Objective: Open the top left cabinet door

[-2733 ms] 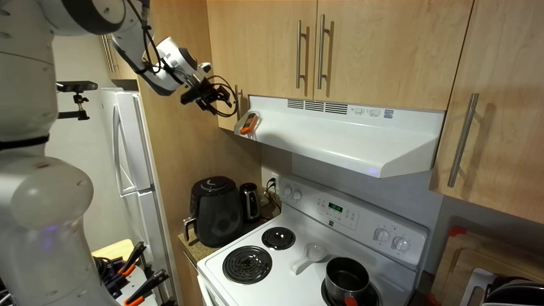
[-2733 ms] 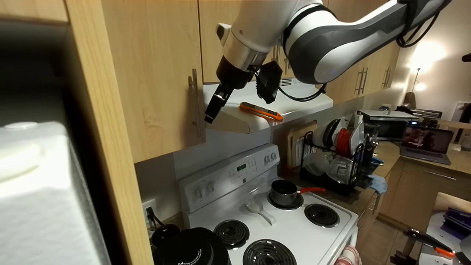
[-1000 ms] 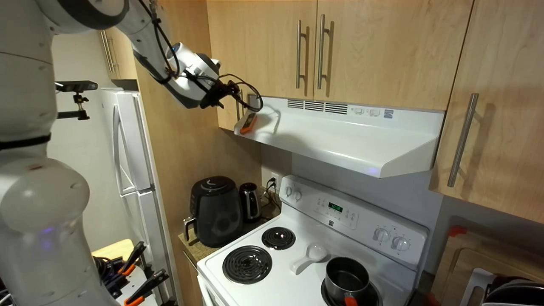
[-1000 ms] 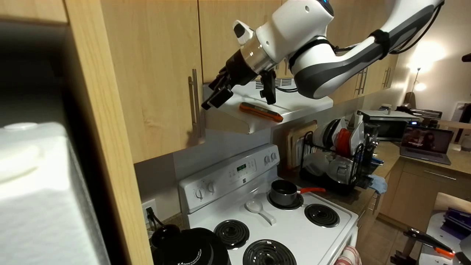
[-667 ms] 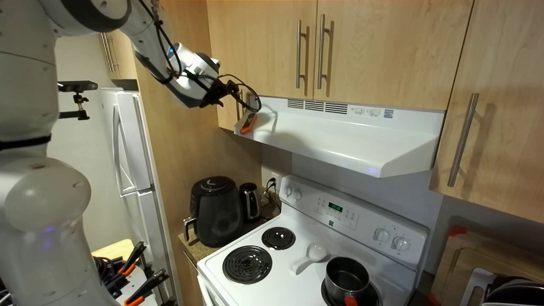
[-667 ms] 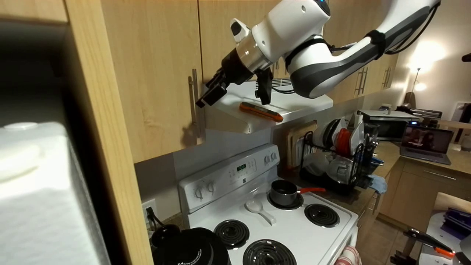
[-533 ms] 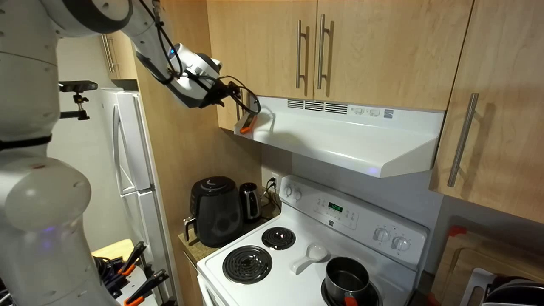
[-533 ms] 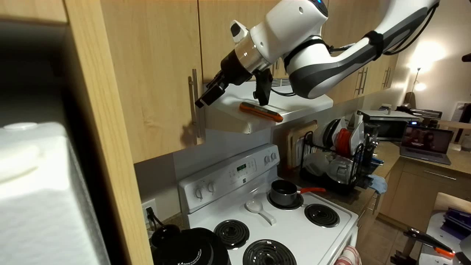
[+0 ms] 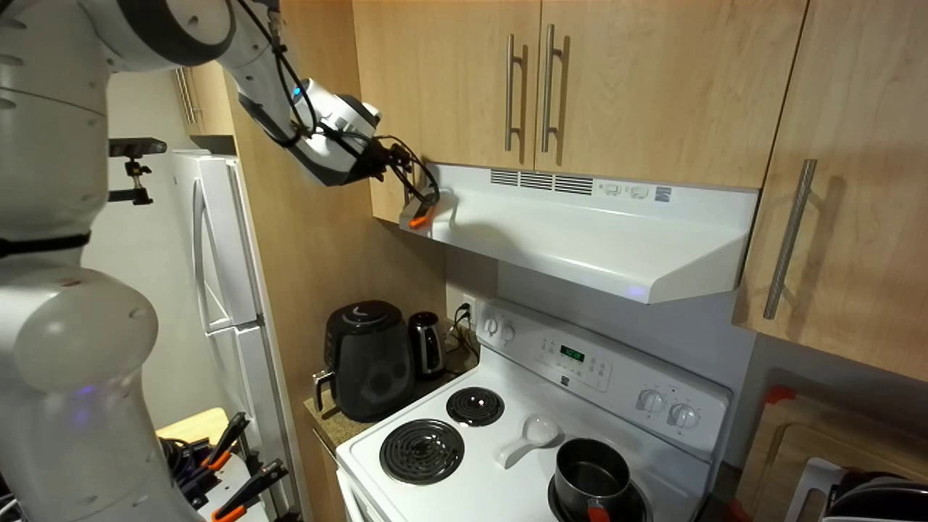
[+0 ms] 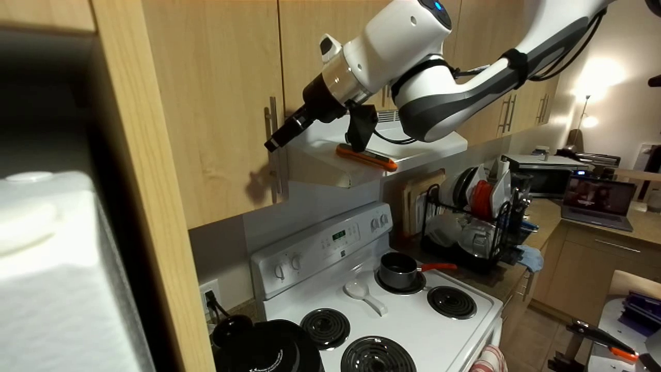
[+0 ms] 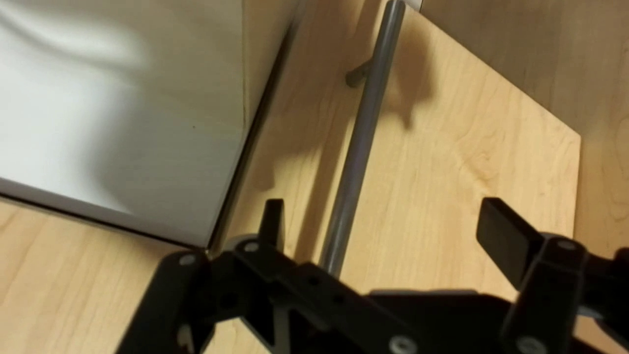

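The top left cabinet door [image 10: 217, 113] is a light maple panel that sits flush with its neighbour. Along its right edge runs a vertical steel bar handle [image 10: 274, 116]. My gripper [image 10: 271, 145] points down and left at this bar, its tips overlapping the middle of it there. In the wrist view the handle [image 11: 361, 137] passes into the gap of my open gripper [image 11: 383, 211], nearer the left finger, with the door [image 11: 457, 162] behind. Contact does not show on either side. Cables and the wrist mostly cover the gripper in an exterior view.
Just right of the door is the white range hood [image 9: 551, 225], carrying an orange thermometer [image 10: 364, 158] close beneath my wrist camera. A tall wood side panel [image 9: 312, 246] borders the cabinet's left. Below are an air fryer [image 9: 370, 362] and a stove with a pot [image 9: 591, 471].
My gripper has moved left in an exterior view, up to the handle. The wrist has turned, so the fingers that looked spread now line up there. The door has not moved.
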